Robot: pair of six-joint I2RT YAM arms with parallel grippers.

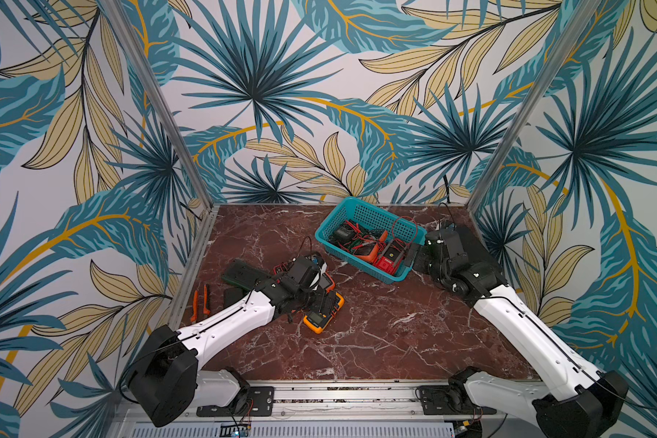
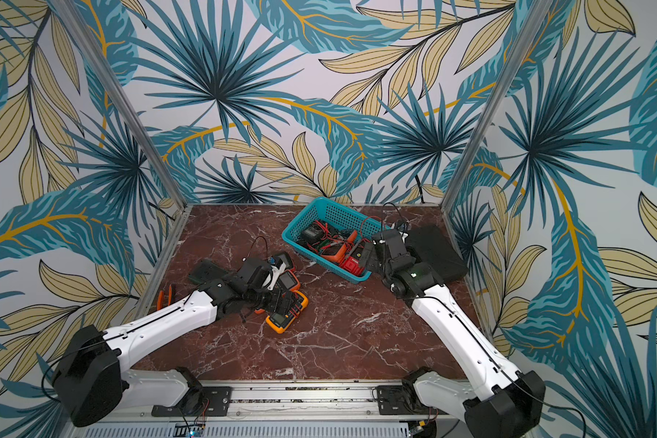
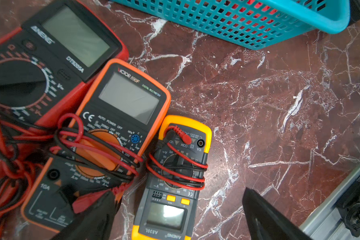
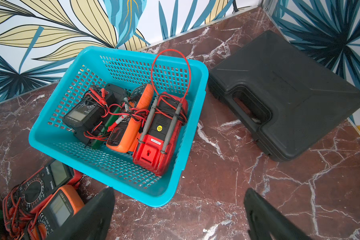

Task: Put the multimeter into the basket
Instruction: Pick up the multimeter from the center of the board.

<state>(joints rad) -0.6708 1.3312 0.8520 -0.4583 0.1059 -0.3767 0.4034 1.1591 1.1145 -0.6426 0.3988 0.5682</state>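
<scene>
Left gripper: We are watching the left gripper (image 3: 178, 191) hovering over a cluster of loose meters at the left-centre of the marble table (image 1: 395, 341). Its two black fingers (image 3: 96, 216) are spread wide and gripping nothing.

Under the hand: The yellow multimeter (image 3: 175, 176) is lying face up between those fingers, with red and black leads wound round its middle. We are reading it as the likely next pick.

Long axis: Its length is running crosswise to the line between the fingers, so we are expecting a squeeze across its narrow width.

Neighbours: The orange multimeter (image 3: 116, 124) is resting against its side, and the red multimeter (image 3: 40, 72) is lying beyond that. Their leads are tangling together.

Way to go: The basket (image 4: 137, 182) is sitting far and to the right of this hand, with bare marble between.

Nearer arm: We are judging the left arm nearer, since it is hanging right over the pile.

Right gripper: The right gripper (image 4: 179, 190) is waiting just beside the basket's near right side, fingers wide apart and empty.

Basket contents: A black meter (image 4: 85, 112), an orange meter (image 4: 129, 128) and a red meter (image 4: 160, 135) are crowding the bottom amid tangled leads. A red lead loop (image 4: 170, 62) is arching above the rim.

Beside the basket: A closed black case (image 4: 289, 93) is lying just to its right.
</scene>
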